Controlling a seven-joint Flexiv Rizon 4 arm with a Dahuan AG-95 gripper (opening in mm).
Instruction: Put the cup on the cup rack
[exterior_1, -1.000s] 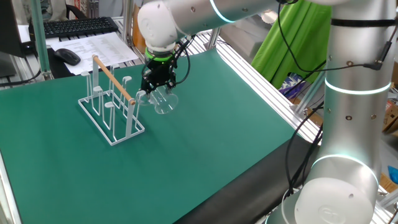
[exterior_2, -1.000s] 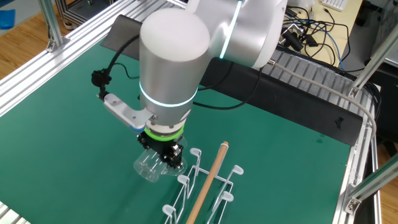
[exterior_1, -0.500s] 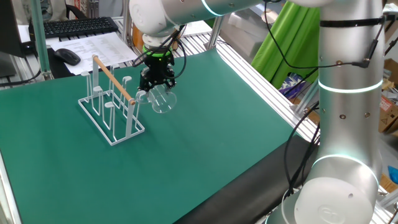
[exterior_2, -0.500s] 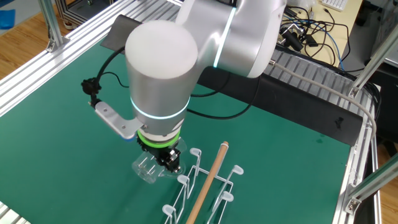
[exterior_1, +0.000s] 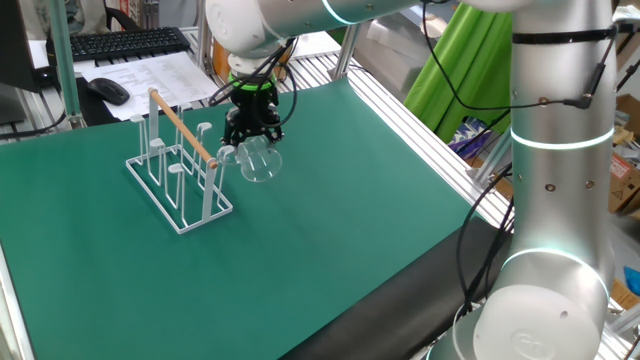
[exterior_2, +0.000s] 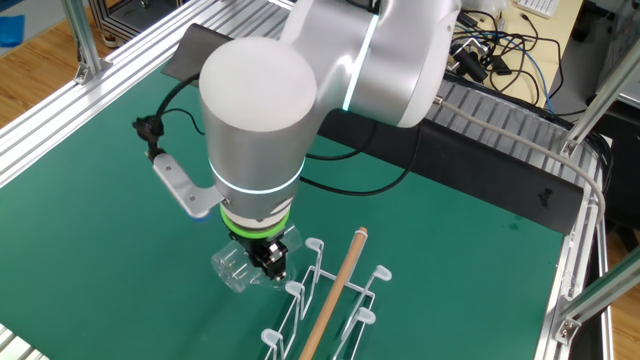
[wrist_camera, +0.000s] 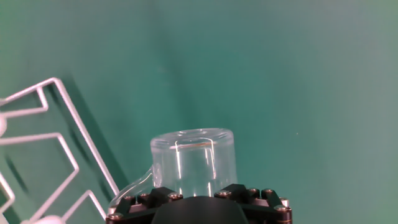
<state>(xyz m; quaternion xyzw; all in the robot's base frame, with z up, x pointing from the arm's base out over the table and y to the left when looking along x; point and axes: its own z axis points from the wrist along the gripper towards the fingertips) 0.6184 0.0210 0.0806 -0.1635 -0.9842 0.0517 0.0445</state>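
One small clear glass mug (exterior_1: 260, 160) with a side handle is clamped between the jaws of the black two-finger gripper (exterior_1: 250, 135), which points down at the green mat (exterior_1: 340, 230). In the hand view the cup (wrist_camera: 194, 162) hangs just beside the base of the white wire cup rack (exterior_1: 180, 170) with its wooden top rod, near the mat's far edge. Bare mat spreads wide toward the near edge. Beyond the far edge lie a keyboard (exterior_1: 125, 42), mouse (exterior_1: 108, 90) and papers (exterior_1: 160, 75).
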